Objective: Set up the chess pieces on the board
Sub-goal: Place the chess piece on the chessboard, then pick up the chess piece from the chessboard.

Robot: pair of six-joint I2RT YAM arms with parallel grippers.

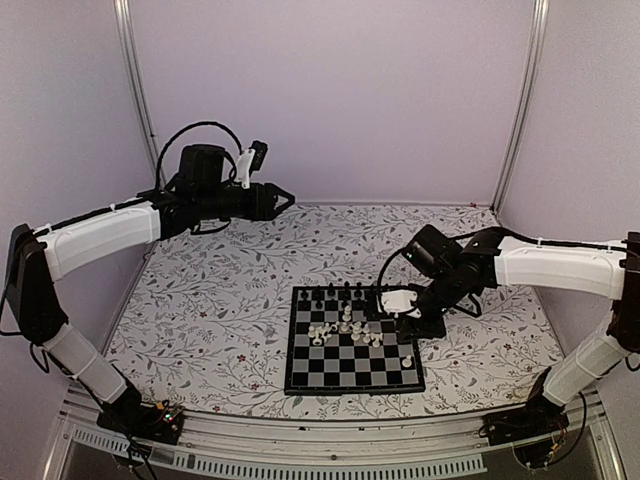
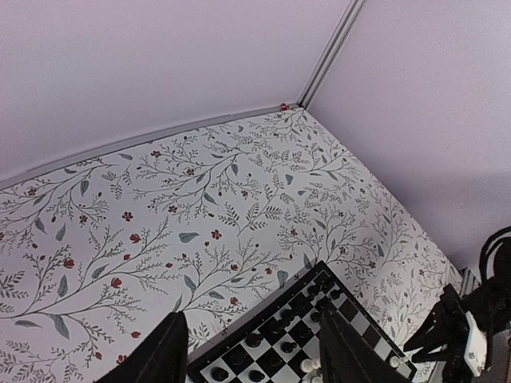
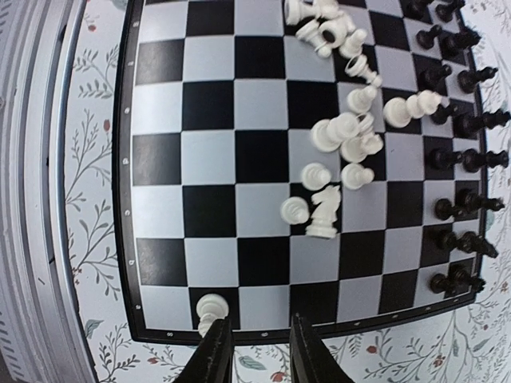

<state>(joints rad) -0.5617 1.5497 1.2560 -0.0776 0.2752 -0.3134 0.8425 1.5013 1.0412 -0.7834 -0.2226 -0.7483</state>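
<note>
Here, black chess pieces (image 3: 459, 152) along one board (image 3: 160, 104) edge, cream ones (image 3: 343, 136) jumbled; left pincer (image 2: 253, 317), right pincer (image 3: 258, 321) apart.

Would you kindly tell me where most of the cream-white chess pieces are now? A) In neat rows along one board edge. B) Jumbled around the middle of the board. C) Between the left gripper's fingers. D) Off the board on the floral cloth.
B: the white pieces lie heaped, several toppled, near the middle of the board, while only the black pieces line an edge.
</note>
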